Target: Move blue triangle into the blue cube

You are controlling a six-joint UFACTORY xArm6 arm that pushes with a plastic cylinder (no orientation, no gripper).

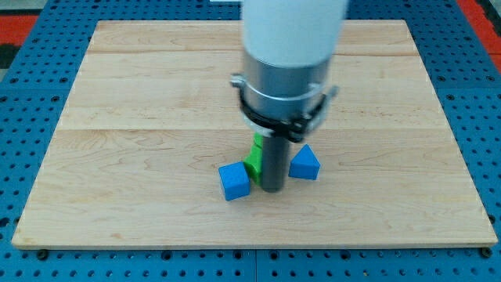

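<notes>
Blue on both counts: the blue triangle [304,164] sits just to the view's right of my tip [271,188], and the blue cube [234,181] lies just to the view's left of it, slightly lower on the board. My rod stands between the two, so the pair are near but not touching. No pincer exists on this rig; the arm ends in the bare rod, holding nothing. A green block [254,159], its shape partly hidden behind the rod, lies just beside the tip on the cube's side, above the cube.

Judging by this layout, the push has not yet closed the gap. The next move seems to call for bringing the tip round to the triangle's far right side, then sliding it leftward toward the cube; the green block may get nudged along the way.

All three pieces lie low on the wooden board [141,94], nearer its bottom edge, with wide open wood above and on both sides.
</notes>
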